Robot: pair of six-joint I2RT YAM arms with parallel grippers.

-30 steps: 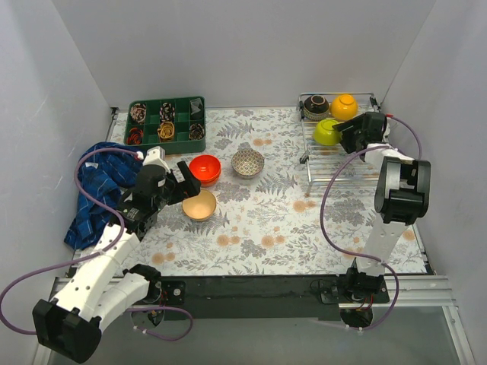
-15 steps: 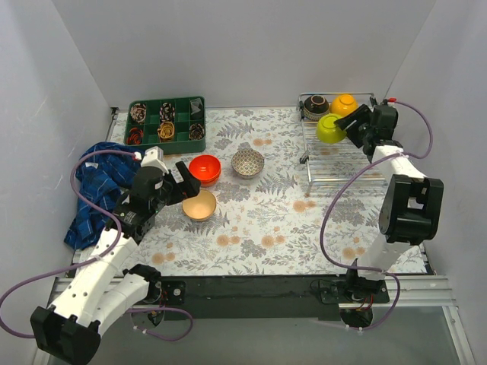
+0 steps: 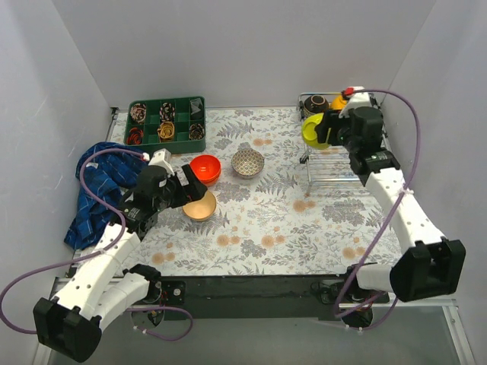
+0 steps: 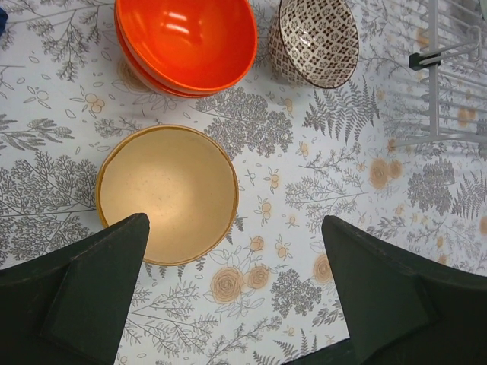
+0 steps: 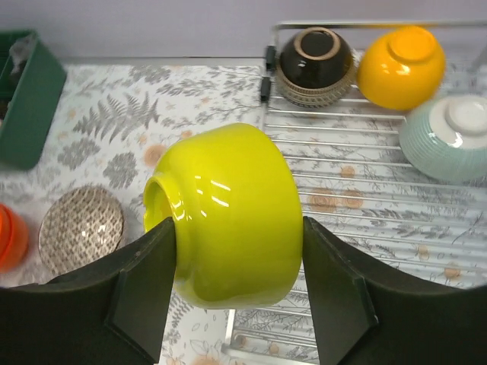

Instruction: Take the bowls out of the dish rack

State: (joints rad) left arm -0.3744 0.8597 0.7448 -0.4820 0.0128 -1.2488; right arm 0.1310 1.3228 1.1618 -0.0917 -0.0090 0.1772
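At 9 o'clock edge of dish rack point(image 3: 340, 164), right hand point(image 5: 237, 258) grips lime green bowl point(image 5: 228, 205); left hand point(image 4: 234, 228) open above beige bowl point(image 4: 167, 194).

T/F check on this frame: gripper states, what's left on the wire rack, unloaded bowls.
1. The right gripper grips the glossy lime green bowl. True.
2. The silver wire dish rack holds no bowls. False: the dark brown bowl, yellow-orange bowl and pale mint bowl sit on it.
3. The left gripper is shut on the beige bowl. False: it is open above it.
4. The two red-orange bowls are nested, beside the white patterned bowl. True.
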